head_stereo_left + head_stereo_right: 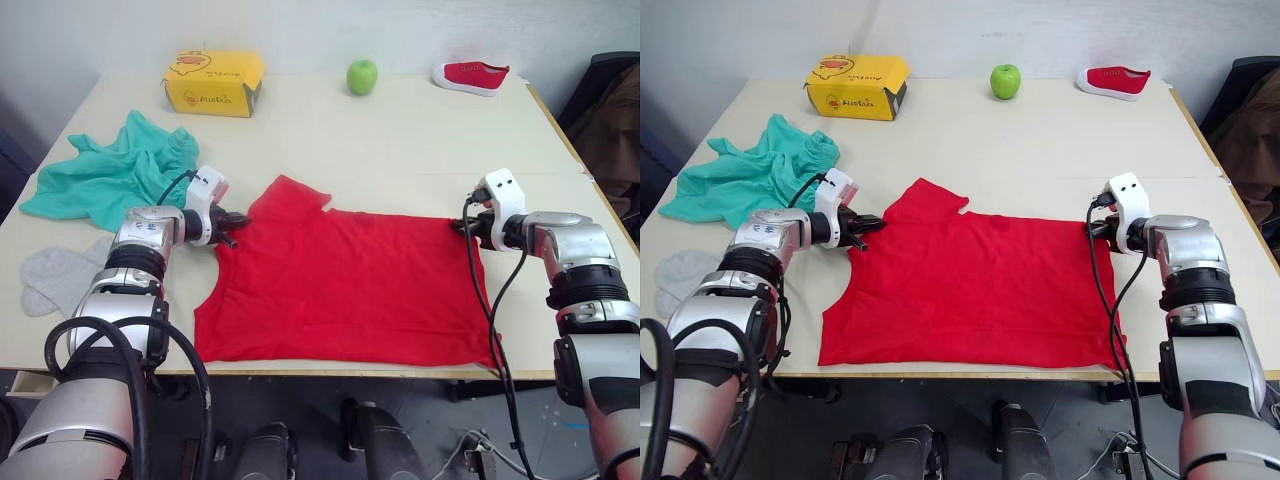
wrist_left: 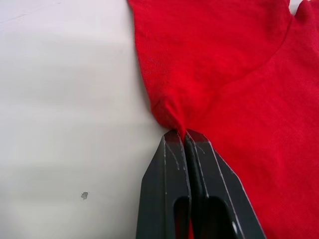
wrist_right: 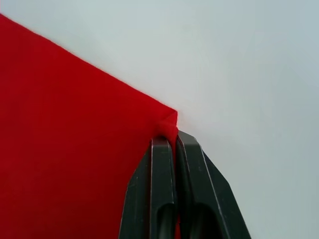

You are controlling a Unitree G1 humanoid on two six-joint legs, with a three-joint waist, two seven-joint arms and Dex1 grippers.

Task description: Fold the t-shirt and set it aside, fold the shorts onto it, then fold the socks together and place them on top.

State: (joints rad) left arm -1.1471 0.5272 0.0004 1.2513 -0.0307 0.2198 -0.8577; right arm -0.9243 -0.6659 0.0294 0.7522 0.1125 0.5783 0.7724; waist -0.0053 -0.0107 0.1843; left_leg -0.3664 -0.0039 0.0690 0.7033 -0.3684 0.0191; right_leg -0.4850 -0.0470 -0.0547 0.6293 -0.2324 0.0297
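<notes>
My left gripper [image 2: 182, 133] clenched on t-shirt [image 1: 345, 290] edge near sleeve; my right gripper [image 3: 172, 142] pinching hem corner. Bare table [image 1: 420, 150] beyond shirt.

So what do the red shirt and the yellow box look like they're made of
The t-shirt looks like soft matte knit fabric: it puckers where the left gripper pinches it. The yellow box looks like printed cardboard, with crisp edges and a flat surface.

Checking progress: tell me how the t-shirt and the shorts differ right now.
The t-shirt is red and lies spread flat near the table's front edge; the shorts are teal and lie crumpled at the robot's left. The left gripper and right gripper each pinch the t-shirt; nothing holds the shorts. Both are unfolded.
</notes>
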